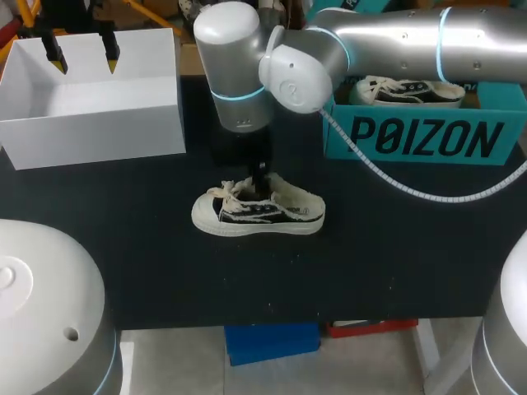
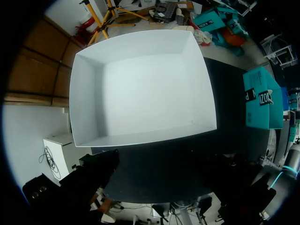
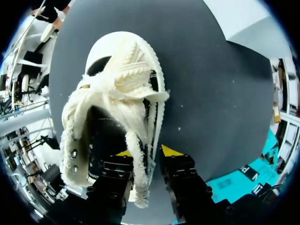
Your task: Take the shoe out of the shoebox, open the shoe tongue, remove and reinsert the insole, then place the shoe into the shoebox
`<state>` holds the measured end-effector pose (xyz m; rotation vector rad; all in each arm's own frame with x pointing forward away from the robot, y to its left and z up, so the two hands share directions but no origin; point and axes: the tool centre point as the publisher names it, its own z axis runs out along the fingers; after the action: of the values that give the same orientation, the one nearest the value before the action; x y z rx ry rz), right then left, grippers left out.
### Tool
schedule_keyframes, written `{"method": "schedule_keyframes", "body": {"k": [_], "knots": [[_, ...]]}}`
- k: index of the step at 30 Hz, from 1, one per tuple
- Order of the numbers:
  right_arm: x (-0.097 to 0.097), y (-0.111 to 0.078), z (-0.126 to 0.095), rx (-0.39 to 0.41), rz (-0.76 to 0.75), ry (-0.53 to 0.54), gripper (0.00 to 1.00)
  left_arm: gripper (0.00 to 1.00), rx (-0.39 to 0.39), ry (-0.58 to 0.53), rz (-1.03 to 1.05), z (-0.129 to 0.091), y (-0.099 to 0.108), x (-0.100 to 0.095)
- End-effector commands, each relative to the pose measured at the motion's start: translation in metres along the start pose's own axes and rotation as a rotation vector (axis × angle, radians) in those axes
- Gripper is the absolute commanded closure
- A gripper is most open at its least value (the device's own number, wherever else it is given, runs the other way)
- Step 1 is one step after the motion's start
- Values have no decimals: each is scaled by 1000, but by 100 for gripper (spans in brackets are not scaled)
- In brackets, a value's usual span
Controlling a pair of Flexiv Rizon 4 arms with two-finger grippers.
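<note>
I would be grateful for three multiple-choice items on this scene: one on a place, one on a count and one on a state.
1. The left gripper hangs over:
A) the white box
B) the teal box
C) the shoe on the table

2. Shoes in view:
A) one
B) two
C) three

3. The shoe on the table:
A) stands on its sole
B) lies upside down
C) stands on its heel

Answers:
1 A: its yellow tips show above the white box.
2 B: one is on the table, and a second shoe is in the teal box.
3 A: the right wrist view looks down into its opening.
</note>
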<state>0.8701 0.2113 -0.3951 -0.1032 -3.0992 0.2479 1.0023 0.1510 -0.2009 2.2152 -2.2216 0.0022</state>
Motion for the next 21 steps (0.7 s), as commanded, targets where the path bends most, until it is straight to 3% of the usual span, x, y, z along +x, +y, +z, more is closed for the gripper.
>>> {"method": "schedule_keyframes", "body": {"k": [1,11,21], "knots": [[4,-13,-28,-9,12,-34,0,0,-1,-2,-2,-1,1,1],[6,-35,-102,-269,-94,-130,0,0,-1,-2,-2,-1,1,1],[24,-88,-135,-508,-219,-126,0,0,-1,-2,-2,-1,1,1]]}}
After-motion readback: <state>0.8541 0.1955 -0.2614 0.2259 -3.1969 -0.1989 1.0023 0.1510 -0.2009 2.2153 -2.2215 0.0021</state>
